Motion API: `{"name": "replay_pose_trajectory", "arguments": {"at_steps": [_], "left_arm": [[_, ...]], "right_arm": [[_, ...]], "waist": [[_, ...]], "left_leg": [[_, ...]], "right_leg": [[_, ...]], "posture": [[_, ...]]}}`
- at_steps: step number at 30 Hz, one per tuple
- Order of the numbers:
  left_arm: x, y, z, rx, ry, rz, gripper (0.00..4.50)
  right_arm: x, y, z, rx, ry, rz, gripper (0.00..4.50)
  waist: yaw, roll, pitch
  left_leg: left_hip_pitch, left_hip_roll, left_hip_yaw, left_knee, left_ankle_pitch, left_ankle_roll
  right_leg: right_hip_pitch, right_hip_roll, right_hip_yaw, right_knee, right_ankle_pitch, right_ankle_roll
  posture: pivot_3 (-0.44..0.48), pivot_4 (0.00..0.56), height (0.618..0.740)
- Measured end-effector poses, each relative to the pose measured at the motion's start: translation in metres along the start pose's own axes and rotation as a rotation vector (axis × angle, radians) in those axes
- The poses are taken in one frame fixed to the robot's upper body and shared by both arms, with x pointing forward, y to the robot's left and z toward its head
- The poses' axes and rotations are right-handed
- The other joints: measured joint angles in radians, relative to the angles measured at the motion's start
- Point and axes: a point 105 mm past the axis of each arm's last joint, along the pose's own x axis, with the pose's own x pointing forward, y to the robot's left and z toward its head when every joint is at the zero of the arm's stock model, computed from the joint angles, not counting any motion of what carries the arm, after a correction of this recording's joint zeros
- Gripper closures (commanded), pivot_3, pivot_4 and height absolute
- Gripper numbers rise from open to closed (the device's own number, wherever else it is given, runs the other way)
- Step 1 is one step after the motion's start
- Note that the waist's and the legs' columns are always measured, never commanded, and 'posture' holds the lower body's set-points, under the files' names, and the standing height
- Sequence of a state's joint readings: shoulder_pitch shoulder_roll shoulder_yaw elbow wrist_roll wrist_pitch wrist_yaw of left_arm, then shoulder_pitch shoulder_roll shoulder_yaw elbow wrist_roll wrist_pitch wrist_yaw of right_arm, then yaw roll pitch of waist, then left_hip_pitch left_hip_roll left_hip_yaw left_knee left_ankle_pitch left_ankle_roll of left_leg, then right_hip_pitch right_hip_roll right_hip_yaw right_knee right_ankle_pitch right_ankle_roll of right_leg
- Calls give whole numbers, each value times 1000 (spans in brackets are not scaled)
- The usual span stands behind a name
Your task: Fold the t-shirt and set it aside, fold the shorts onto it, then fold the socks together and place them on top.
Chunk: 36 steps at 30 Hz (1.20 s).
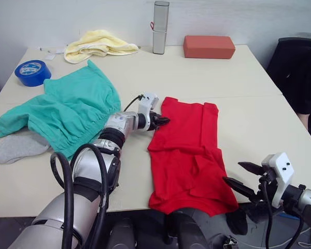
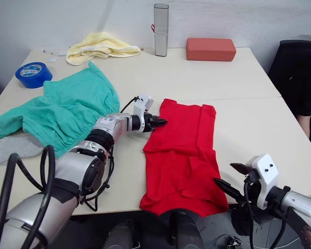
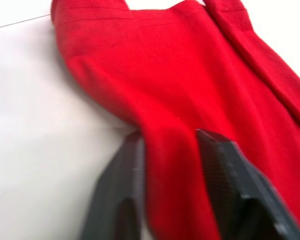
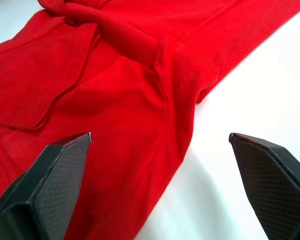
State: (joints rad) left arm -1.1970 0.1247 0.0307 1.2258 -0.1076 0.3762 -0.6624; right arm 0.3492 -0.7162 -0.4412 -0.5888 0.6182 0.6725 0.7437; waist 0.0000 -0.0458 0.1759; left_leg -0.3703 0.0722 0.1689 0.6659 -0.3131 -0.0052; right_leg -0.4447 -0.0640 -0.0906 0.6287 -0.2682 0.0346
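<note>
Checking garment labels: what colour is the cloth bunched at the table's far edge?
Pale yellow; the cloth shows best in the left eye view, beyond the shorts.

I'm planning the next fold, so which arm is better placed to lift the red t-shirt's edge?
Left. The left claw is already closing on the t-shirt at its edge; the right claw hangs open beside it.
</note>
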Motion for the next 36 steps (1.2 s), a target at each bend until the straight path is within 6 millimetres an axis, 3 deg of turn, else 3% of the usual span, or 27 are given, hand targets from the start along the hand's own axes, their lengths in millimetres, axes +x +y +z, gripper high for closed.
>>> {"name": "replay_pose_trajectory", "arguments": {"at_steps": [2,3,11,19,27,31,36], "left_arm": [[0,1,-2,5,2,3,4417],[0,2,-4,5,4,5,4488],[-4,13,-6,6,-78,69,4488],[-27,45,-1,8,-138,234,4488],[-36,53,-4,35,-166,269,4488],[-41,51,-5,134,-159,237,3247],[-71,54,2,388,-163,202,1622]], "right_arm": [[0,0,1,-7,-7,0,0],[0,0,2,-11,-13,-1,0],[4,1,6,-17,-32,-2,0],[8,5,7,-28,-44,22,0],[11,-4,11,-54,-59,20,0],[11,-4,13,-71,-52,60,0],[4,-8,17,-236,-43,138,0]], "waist": [[0,0,0],[0,0,0],[-4,0,0],[-8,1,0],[-3,1,0],[-4,1,0],[-4,1,0]], "left_leg": [[0,0,0,0,0,-1],[0,0,0,0,0,-1],[1,1,0,0,1,-1],[2,2,0,0,1,-2],[2,1,1,0,2,-2],[2,1,1,0,3,-5],[2,2,2,-1,3,-5]], "right_leg": [[0,0,-1,0,0,0],[0,0,-1,0,0,0],[0,0,-1,1,0,-1],[0,1,0,2,1,-1],[0,1,-1,2,1,-2],[0,1,-2,2,1,-2],[0,2,-2,1,1,-2]], "posture": [[0,150,740],[0,150,740],[0,150,740],[0,150,740],[0,150,740],[0,150,740],[0,150,740]]}}
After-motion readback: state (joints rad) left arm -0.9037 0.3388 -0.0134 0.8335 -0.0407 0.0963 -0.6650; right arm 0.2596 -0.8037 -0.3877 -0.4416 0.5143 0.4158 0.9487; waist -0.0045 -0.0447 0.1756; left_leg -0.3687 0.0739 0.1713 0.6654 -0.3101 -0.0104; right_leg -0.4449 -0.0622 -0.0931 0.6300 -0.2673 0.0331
